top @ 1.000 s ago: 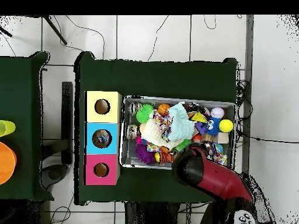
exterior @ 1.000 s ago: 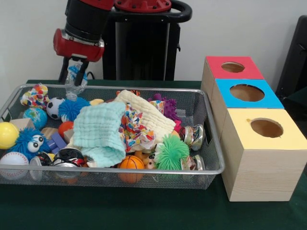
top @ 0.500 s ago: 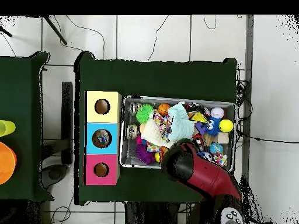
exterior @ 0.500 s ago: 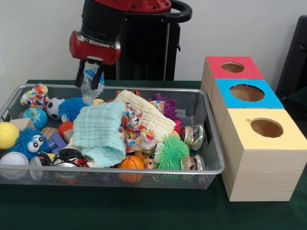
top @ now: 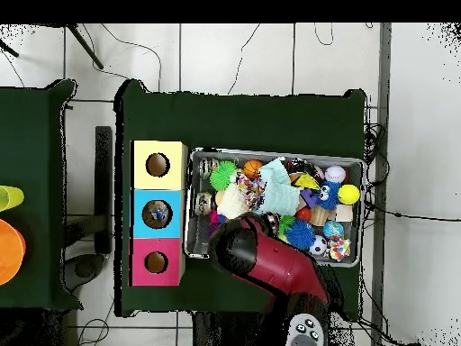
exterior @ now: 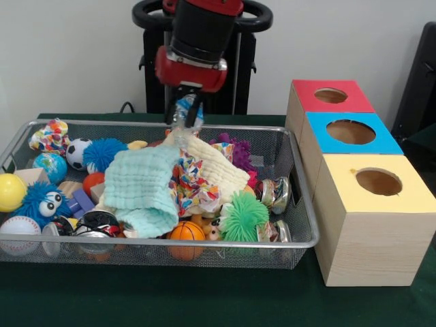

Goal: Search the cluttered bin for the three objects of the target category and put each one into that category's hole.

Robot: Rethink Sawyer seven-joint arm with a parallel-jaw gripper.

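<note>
While the red-and-black arm hangs over the far rim of the wire-mesh bin (exterior: 300, 204), its end effector (exterior: 185, 109) is clamped on a crumpled, clear plastic bottle (exterior: 181, 122) with blue and white markings, held upright above the pile at about 12 o'clock of the bin's contents. Below the bottle lies a cream waffle-weave cloth (exterior: 211, 163), and beside that a mint-green muslin cloth (exterior: 139, 187) with a soft, puckered surface; a strip of bright patterned fabric (exterior: 191, 184) shows between them.

Around the cloths sit round things of many textures — a spiky green rubber ball (exterior: 243, 216), a fuzzy blue ball (exterior: 103, 153), a blue furry ball with big eyes (exterior: 39, 203), a smooth yellow ball (exterior: 10, 191), a stitched baseball (exterior: 19, 231), a small basketball (exterior: 186, 233), a soccer ball (exterior: 77, 152) and a globe ball (exterior: 50, 165). Shiny metal pieces (exterior: 276, 193) lie at the bin's 3 o'clock side.

At 3 o'clock of the bin stand three pale wooden boxes, each with a round hole on top: red (exterior: 330, 97), blue (exterior: 351, 131) and yellow (exterior: 377, 182). All rest on a dark green worktop (exterior: 204, 300).

From overhead the arm (top: 261, 261) hides the bottle and part of the bin's rim, but that view alone shows something lying inside the blue box's hole (top: 158, 214) — what it is I cannot tell.
</note>
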